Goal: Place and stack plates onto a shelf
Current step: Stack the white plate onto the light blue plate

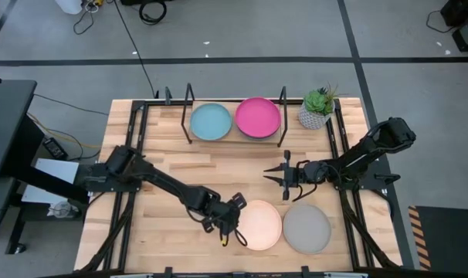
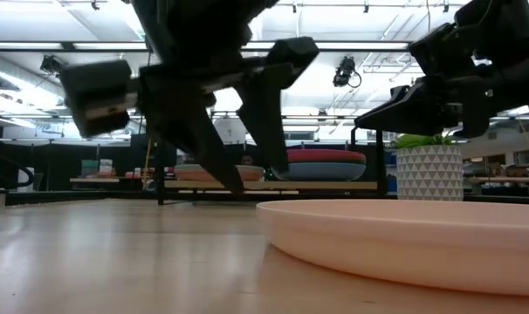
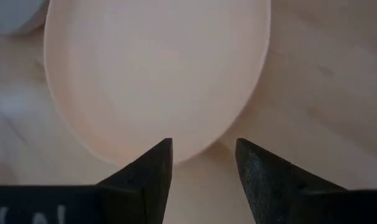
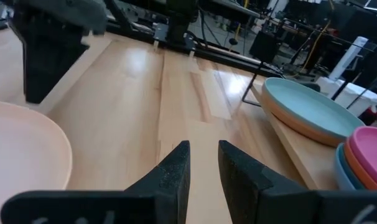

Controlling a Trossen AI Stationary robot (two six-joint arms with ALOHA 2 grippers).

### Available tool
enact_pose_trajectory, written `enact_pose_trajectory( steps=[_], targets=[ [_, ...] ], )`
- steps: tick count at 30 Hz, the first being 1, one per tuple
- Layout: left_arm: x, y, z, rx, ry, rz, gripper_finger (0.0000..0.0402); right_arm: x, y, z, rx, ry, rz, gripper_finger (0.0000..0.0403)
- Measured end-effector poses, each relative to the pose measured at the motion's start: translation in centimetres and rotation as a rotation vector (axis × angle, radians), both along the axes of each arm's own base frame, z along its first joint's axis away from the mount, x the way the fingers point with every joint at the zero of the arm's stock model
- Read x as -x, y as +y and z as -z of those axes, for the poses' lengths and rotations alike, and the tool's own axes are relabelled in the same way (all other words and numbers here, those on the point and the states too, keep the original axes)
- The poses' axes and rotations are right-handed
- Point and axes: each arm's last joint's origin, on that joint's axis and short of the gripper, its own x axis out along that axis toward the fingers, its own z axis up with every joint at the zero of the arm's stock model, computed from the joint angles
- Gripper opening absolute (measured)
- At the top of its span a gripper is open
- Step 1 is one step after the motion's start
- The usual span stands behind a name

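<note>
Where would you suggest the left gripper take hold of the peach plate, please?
By its thin raised rim on the edge facing the left gripper. The peach plate lies flat on the table, the grey plate crowds its far side, and the open fingers already face that rim.

Open bare stretch of light-wood tabletop (image 1: 218, 166) between shelf and front plates: free passage mid-table.

Low light-wood shelf with black wire uprights (image 1: 235, 140) at back edge: both spots taken, round light-blue plastic plate stack (image 1: 211, 122) and round magenta plastic plate stack (image 1: 258, 117); uprights fence both ends.

Small green plant in white patterned pot (image 1: 317, 109) just beside shelf's right end.

Round peach plastic plate (image 1: 260, 225) and round grey plastic plate (image 1: 306, 228) near front edge, close together.

Left gripper (image 1: 232, 219) just beside peach plate. Right gripper (image 1: 278, 171) over centre-right of table, above bare wood.
</note>
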Motion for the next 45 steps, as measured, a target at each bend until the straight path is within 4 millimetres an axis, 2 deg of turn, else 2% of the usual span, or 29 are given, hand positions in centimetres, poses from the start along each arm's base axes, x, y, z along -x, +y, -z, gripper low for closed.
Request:
enact_pose_trajectory(
  steps=[7, 14, 17, 21, 28, 32, 36, 40, 45],
  targets=[
    [-0.5, -0.9, 0.7, 0.075, -0.019, 0.08, 0.0173, 0.0, 0.0, 0.0, -0.004, 0.002, -0.014, 0.0089],
    [-0.6, -1.5, 2.8, 0.074, 0.027, 0.122, 0.0158, 0.0, 0.0, 0.0, -0.008, 0.001, -0.016, 0.0089],
    [-0.8, -1.7, 3.1, 0.078, 0.012, 0.131, 0.0144, 0.0, 0.0, 0.0, -0.009, 0.002, -0.015, 0.0089],
    [-0.8, -1.7, 3.1, 0.081, 0.013, 0.128, 0.0107, 0.0, 0.0, 0.0, -0.017, 0.001, -0.013, 0.0089],
    [-0.5, -1.7, 2.7, 0.139, 0.06, 0.135, 0.0015, 0.0, 0.0, 0.0, -0.023, 0.001, -0.01, 0.0089],
    [0.3, -1.0, 0.8, 0.201, 0.115, -0.015, 0.0016, 0.0, 0.0, 0.1, -0.032, 0.005, -0.009, 0.0089],
    [1.8, 0.8, -2.0, 0.22, 0.186, -0.222, 0.0015, 0.0, 0.0, 0.0, -0.032, -0.001, -0.007, 0.0089],
    [3.3, 2.7, -5.1, 0.202, 0.161, -0.429, 0.0015, 0.0, -0.1, -0.1, -0.028, -0.018, 0.014, 0.0089],
    [4.5, 5.8, -7.8, 0.105, 0.056, -0.68, 0.0015, -0.1, -0.1, -0.2, -0.028, -0.027, 0.016, 0.0089]
  ],
)
